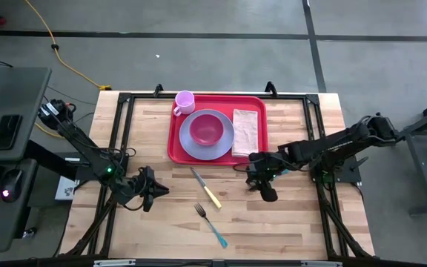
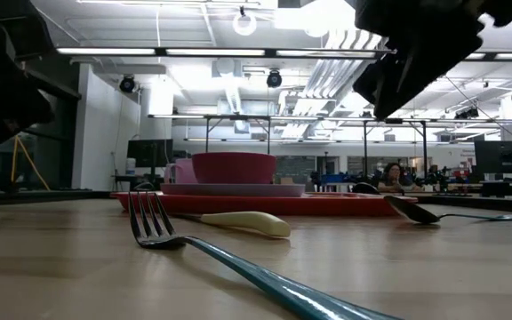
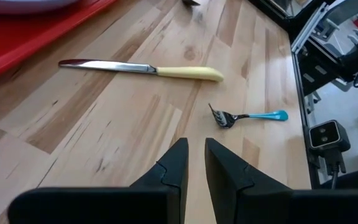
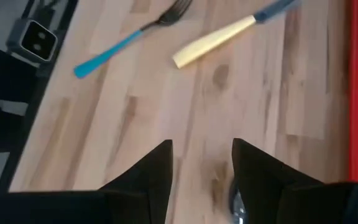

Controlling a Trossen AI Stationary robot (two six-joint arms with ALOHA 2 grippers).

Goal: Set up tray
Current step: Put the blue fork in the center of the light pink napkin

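While the red tray [image 1: 217,159] is lying at the far middle of the wooden table [image 1: 288,222], it is carrying a lavender plate [image 1: 207,144] with a pink bowl [image 1: 206,129] on it, a pink cup [image 1: 184,101] at its far left corner, and a folded beige napkin [image 1: 246,132] along its right side. The right gripper [image 1: 262,178] is hovering above the table just off the tray's near right corner, its fingers [image 4: 151,171] standing apart with nothing between them; a spoon [image 2: 420,212] is lying on the wood right under it, beside the tray. The left gripper [image 1: 154,191] is waiting over the table well off the tray's near left corner, its fingers [image 3: 176,168] parted by a narrow gap and gripping nothing. A knife with a yellow handle [image 1: 207,188] is lying on the bare wood just in front of the tray, between the two grippers, and a fork with a teal handle [image 1: 211,225] is resting farther from the tray, nearer the table's front edge.
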